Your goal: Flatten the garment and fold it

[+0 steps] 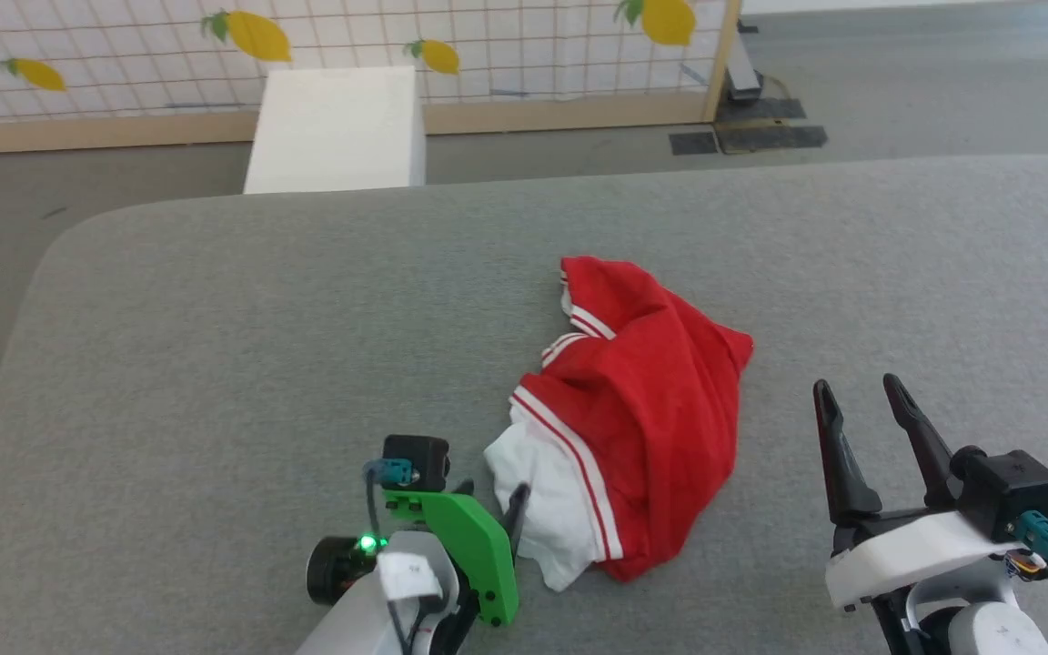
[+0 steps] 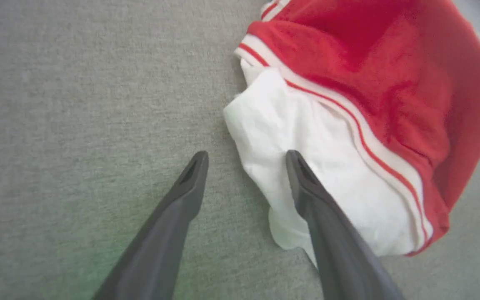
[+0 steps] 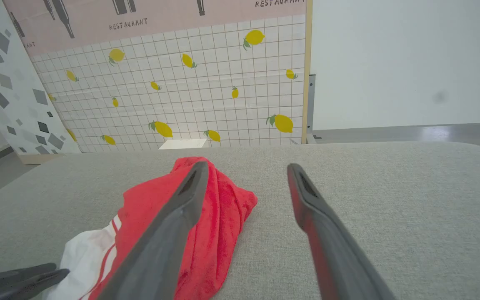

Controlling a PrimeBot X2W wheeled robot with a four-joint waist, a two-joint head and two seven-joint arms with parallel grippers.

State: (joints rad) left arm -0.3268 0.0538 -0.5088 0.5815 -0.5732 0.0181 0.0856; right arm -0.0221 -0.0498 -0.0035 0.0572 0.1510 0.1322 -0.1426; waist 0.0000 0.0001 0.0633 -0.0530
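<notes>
Recorded a grey fabric-covered table (image 1: 215, 364) as work surface, with a lemon-print tiled panel (image 1: 506, 45) and a white box (image 1: 337, 127) beyond the garment (image 1: 660, 400). Found the garment crumpled in a heap on the table, red body uppermost, one white sleeve (image 2: 306, 166) with striped trim spilling out at its near edge. Could not say whether a second striped band nearer its far end belongs to neckline or sleeve; hem lost in the bunching. Located the left gripper (image 2: 247, 157) at the garment's white sleeve, jaws spread wide, one finger (image 2: 327, 233) over the sleeve cloth, the other over bare table just beside it. Cannot tell whether that finger touches the cloth. Noted in the head view most of both fingers hidden behind a green mount (image 1: 469, 555). Located the right gripper (image 1: 856, 387) off the garment's right side, apart from it, jaws spread, pinching nothing. Saw in the right wrist view one of its fingers crossing in front of the red cloth, masking part of it.
</notes>
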